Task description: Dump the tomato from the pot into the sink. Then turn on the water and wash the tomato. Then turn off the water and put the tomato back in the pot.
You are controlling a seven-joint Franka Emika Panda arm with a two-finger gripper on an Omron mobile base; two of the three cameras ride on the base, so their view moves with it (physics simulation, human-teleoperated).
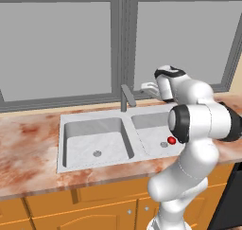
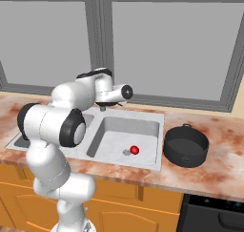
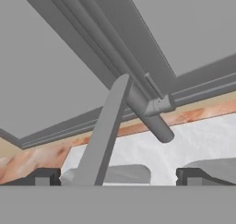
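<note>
With the tomato point(image 2: 135, 150) already lying in the right basin of the sink point(image 2: 143, 116), just beside the round drain point(image 2: 127, 152), and the pot point(image 2: 186, 145) standing upright on the counter point(image 2: 214, 178) to the right of the sink, I judge the step in hand to be turning the water on. My gripper point(image 3: 117, 174) is up at the back of the sink by the faucet point(image 1: 125, 97), its jaws spread wide and holding nothing. In the hand view the faucet's flat spout point(image 3: 103, 135) runs up between my two fingertips point(image 3: 44, 176), closer to the one on the left of that view, with the round upright post crossing behind it. To do this well I want to push the handle with one finger rather than pinch it, keeping the contact on the thin lever at the side of the post so it swings cleanly instead of slipping off the edge. I cannot tell from here which way it opens, so I'd nudge gently and watch for water. I should also mind where the spout points: the tomato sits in the right basin, and the stream needs to land there. My elbow hangs over that basin, so I keep it high.
</note>
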